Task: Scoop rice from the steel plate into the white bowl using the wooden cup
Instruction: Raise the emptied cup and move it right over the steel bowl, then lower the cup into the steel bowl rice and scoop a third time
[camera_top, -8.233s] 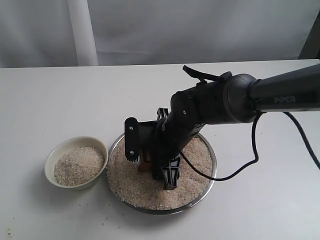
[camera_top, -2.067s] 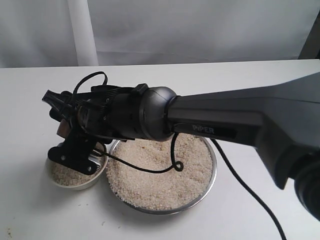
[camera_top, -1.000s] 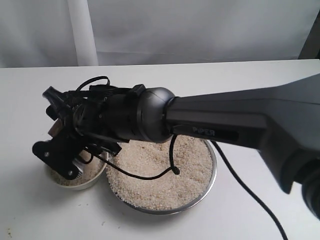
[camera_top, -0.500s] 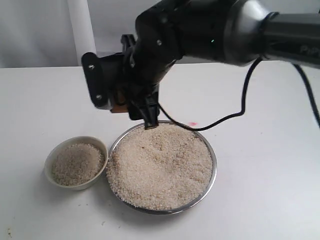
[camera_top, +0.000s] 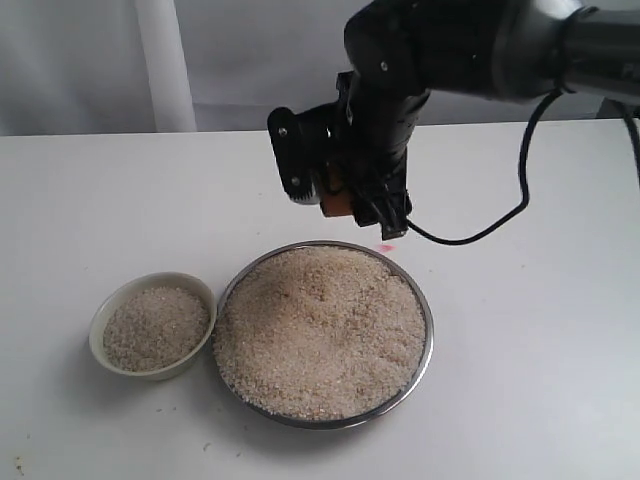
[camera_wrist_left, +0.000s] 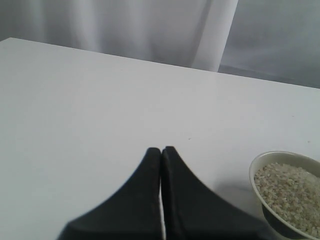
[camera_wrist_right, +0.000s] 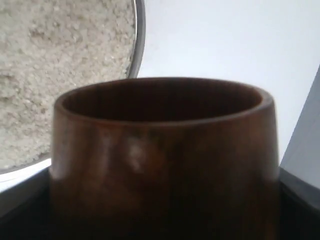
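The steel plate (camera_top: 429, 335) lies near the table's front, heaped with rice (camera_top: 320, 330). Left of it stands the white bowl (camera_top: 98, 322), filled with rice (camera_top: 155, 328) close to its rim. My right gripper (camera_top: 345, 188) hangs in the air just behind the plate's far rim, shut on the wooden cup (camera_top: 335, 204). In the right wrist view the cup (camera_wrist_right: 160, 150) fills the frame, its dark mouth open, with the plate's rim (camera_wrist_right: 139, 40) and rice (camera_wrist_right: 60, 65) beyond it. My left gripper (camera_wrist_left: 161, 150) is shut and holds nothing, off to the side of the bowl (camera_wrist_left: 260, 165).
A black cable (camera_top: 500, 215) loops down from the right arm toward the table behind the plate. A small red mark (camera_top: 385, 248) sits on the table by the plate's far rim. White curtain backs the table.
The right gripper with the cup has risen from over the white bowl and swung right and back, and is now behind the plate. Bowl and plate have not moved.
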